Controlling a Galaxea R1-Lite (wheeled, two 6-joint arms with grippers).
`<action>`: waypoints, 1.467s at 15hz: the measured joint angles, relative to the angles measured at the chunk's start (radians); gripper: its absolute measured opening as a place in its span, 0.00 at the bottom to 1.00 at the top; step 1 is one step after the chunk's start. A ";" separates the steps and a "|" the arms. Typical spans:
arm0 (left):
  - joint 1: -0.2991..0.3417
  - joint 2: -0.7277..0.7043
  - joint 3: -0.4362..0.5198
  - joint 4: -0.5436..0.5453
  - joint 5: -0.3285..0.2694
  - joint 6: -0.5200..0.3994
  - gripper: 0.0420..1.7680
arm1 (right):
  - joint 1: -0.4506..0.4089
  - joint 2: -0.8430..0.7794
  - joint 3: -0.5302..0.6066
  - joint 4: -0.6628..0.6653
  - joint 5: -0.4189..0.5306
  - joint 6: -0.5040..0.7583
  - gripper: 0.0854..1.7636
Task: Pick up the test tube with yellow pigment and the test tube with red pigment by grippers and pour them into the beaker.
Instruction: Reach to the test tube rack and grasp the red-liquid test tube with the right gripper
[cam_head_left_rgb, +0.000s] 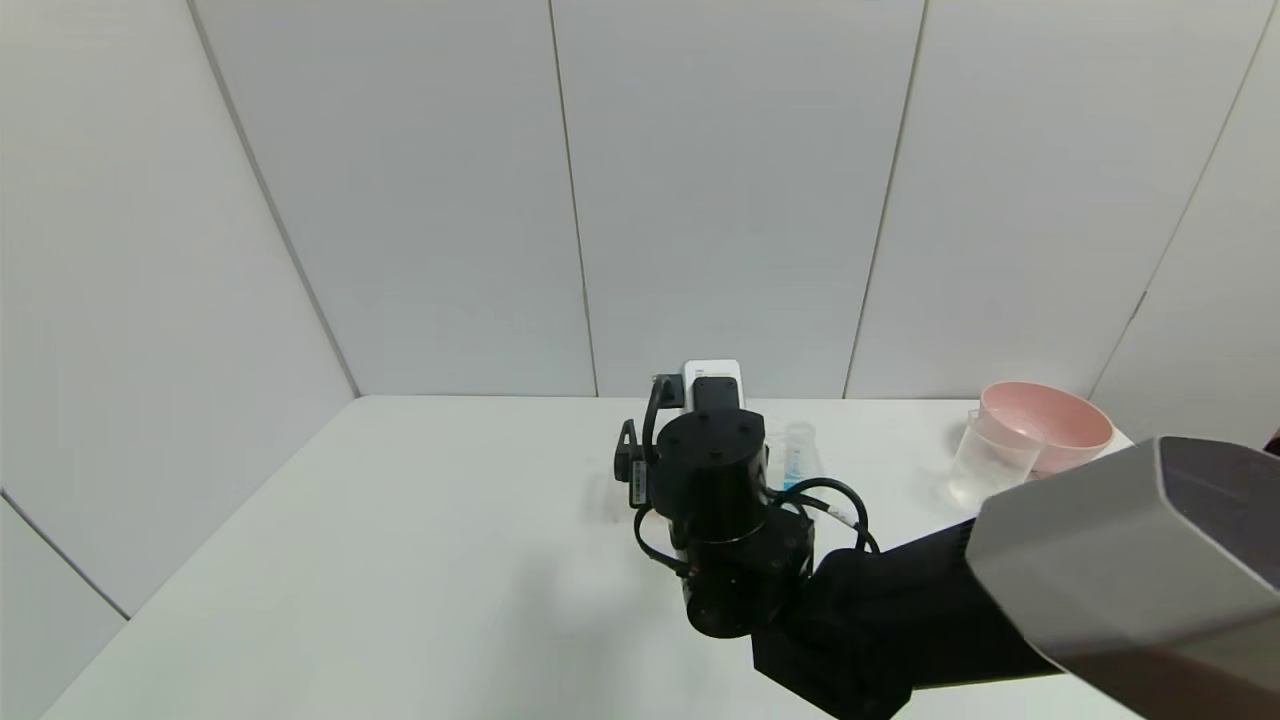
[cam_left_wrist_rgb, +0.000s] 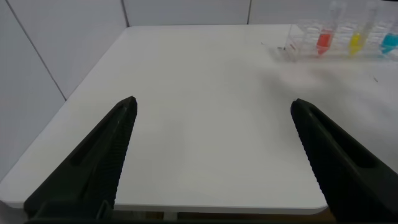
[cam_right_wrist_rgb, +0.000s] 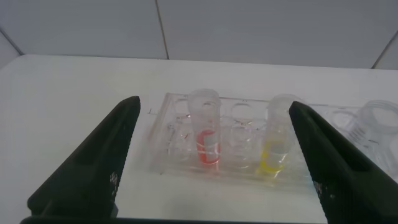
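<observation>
In the right wrist view a clear rack (cam_right_wrist_rgb: 239, 168) holds the red-pigment tube (cam_right_wrist_rgb: 208, 134) and the yellow-pigment tube (cam_right_wrist_rgb: 277, 140), both upright. My right gripper (cam_right_wrist_rgb: 214, 102) is open and empty just in front of the rack, its fingers spread wider than both tubes. In the head view the right arm's wrist (cam_head_left_rgb: 712, 470) hides these tubes. The clear beaker (cam_head_left_rgb: 990, 460) stands at the far right. My left gripper (cam_left_wrist_rgb: 212, 109) is open and empty facing bare table, far from the rack (cam_left_wrist_rgb: 336, 46), where the red tube (cam_left_wrist_rgb: 323, 40) and the yellow tube (cam_left_wrist_rgb: 356, 42) show.
A blue-liquid tube (cam_head_left_rgb: 797, 455) stands in the rack just right of my right wrist and also shows in the left wrist view (cam_left_wrist_rgb: 390, 42). A pink bowl (cam_head_left_rgb: 1045, 425) sits behind the beaker. The white table (cam_head_left_rgb: 400, 560) ends at grey wall panels.
</observation>
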 joint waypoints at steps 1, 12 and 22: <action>0.000 0.000 0.000 0.000 0.000 0.000 1.00 | 0.000 0.023 -0.018 0.001 0.002 0.000 0.97; 0.000 0.000 0.000 0.000 0.000 0.000 1.00 | -0.042 0.194 -0.177 0.041 0.064 0.000 0.97; 0.000 0.000 0.000 0.000 0.000 0.000 1.00 | -0.071 0.238 -0.260 0.089 0.112 -0.001 0.25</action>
